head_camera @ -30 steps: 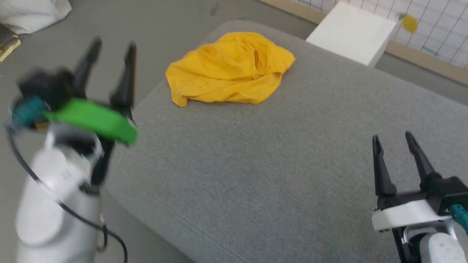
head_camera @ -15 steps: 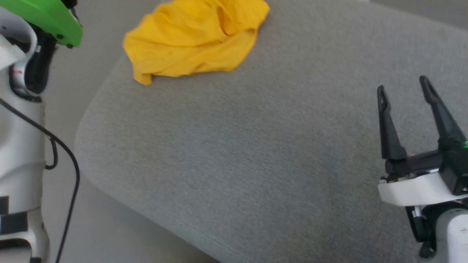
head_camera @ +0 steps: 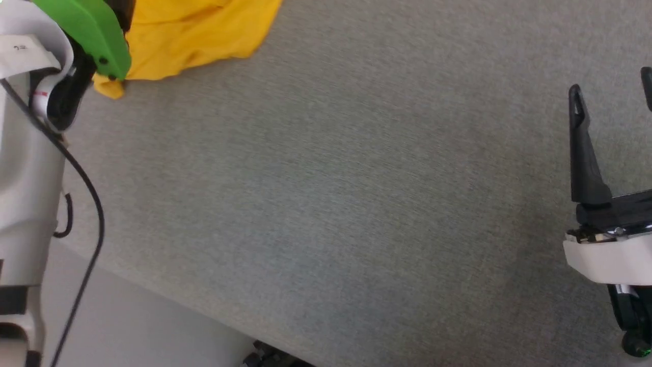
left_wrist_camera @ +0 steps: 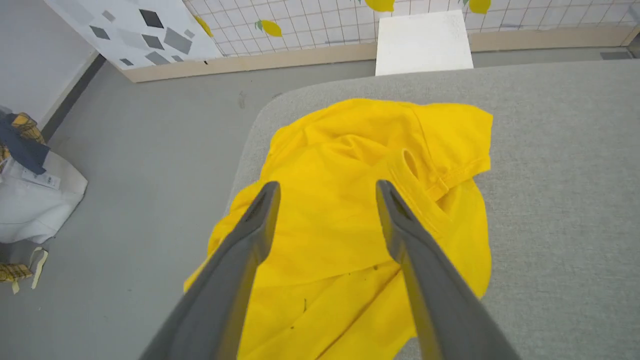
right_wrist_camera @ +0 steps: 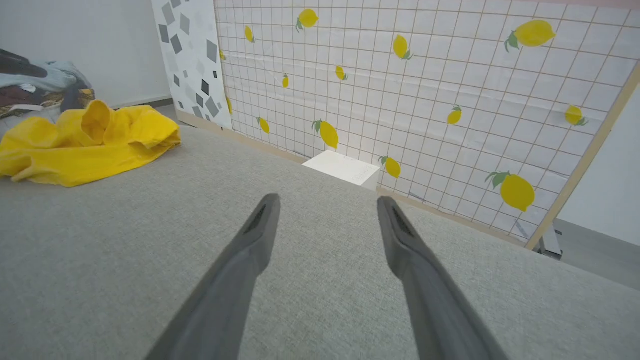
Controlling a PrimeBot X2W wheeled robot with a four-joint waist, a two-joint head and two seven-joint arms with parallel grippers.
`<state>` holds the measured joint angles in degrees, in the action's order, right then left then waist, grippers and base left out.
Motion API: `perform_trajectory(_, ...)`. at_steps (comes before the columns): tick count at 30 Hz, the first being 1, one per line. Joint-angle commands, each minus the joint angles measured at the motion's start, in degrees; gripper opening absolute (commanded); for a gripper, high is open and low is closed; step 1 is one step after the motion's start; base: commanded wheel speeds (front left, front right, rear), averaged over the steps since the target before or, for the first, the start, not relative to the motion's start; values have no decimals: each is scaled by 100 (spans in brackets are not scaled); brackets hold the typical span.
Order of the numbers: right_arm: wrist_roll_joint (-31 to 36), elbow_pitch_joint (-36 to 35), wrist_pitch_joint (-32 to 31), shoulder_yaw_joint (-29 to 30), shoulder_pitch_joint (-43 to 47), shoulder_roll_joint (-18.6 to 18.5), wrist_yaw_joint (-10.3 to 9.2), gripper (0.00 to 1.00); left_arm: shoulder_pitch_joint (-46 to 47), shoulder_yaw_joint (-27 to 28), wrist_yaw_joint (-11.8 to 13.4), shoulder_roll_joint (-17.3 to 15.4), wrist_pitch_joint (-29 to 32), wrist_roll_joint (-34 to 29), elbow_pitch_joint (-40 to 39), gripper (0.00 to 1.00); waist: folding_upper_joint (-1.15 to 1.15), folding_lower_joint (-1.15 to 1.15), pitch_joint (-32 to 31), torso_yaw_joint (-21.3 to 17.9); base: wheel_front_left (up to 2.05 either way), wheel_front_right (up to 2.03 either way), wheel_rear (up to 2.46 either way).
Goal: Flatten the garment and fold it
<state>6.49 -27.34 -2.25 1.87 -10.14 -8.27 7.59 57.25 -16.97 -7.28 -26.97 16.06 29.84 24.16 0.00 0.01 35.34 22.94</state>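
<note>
the garment (left_wrist_camera: 440,130) lies crumpled at the far left corner of the desk (left_wrist_camera: 560,150). the left tool (left_wrist_camera: 325,187) hovers open above it; the right tool (right_wrist_camera: 325,200), open and empty, sits well apart. the approach seems in hand; next, a descent to pinch an edge

The grey cushioned surface (head_camera: 331,178) is open across its wide middle, and the right gripper (right_wrist_camera: 325,200) points its spread fingers over bare fabric. The crumpled garment (left_wrist_camera: 340,210) takes up one corner, before the left gripper's (left_wrist_camera: 327,186) parted fingers. A white box (left_wrist_camera: 424,42) stands past the far edge.
</note>
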Motion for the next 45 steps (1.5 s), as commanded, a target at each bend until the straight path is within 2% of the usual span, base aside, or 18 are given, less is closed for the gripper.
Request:
perform_trajectory(1, -35, -78, -23, 15, -100, -23, -10, 100, 21, -109, -20, -147, 157, 97, 79, 100, 0, -1, 411, -369, 0, 0, 0)
perform_trajectory(5, -47, -166, -99, 76, -67, -73, -10, 100, -2, -492, -20, -477, 616, 269, 211, 100, 0, -1, 518, -483, 0, 0, 0)
perform_trajectory(15, -91, -363, -212, 132, 15, -138, -10, 100, -120, -1193, -21, -819, 1552, 936, 345, 100, 0, -1, 706, -590, 0, 0, 0)
perform_trajectory(16, -92, -364, -218, 126, 5, -140, -10, 100, -119, -1248, -21, -834, 1564, 956, 336, 36, 0, -1, 716, -593, 0, 0, 0)
perform_trajectory(17, -98, -360, -220, 111, -13, -141, -10, 100, -119, -1303, -21, -852, 1541, 985, 328, 0, 0, -1, 720, -602, 0, 0, 0)
perform_trajectory(21, -135, -302, -183, 64, -80, -113, -10, 100, -115, -1455, -21, -986, 1225, 975, 334, 0, 0, -1, 675, -655, 0, 0, 0)
perform_trajectory(26, -177, -168, -75, 86, -126, -52, -10, 100, 6, -1387, -19, -1158, 642, 817, 464, 0, 0, -1, 522, -696, 0, 0, 0)
perform_trajectory(32, -215, 86, 150, 60, -147, 115, -10, 100, 136, -1168, 50, -1361, 120, 758, 561, 0, 0, -1, 137, -756, 0, 0, 0)
perform_trajectory(34, -243, 291, 326, 59, -146, 252, -10, 100, 217, -1048, 72, -1555, -21, 757, 491, 0, 0, -1, -195, -791, 0, 0, 0)
perform_trajectory(40, -311, 613, 582, 108, -111, 412, -10, 100, 390, -897, 128, -1788, -114, 752, 219, 0, 0, -1, -731, -827, 0, 0, 0)
perform_trajectory(45, -389, 907, 798, 202, -29, 501, -10, 100, 642, -803, 208, -1845, -156, 734, -79, 0, 0, -1, -1265, -876, 0, 0, 0)
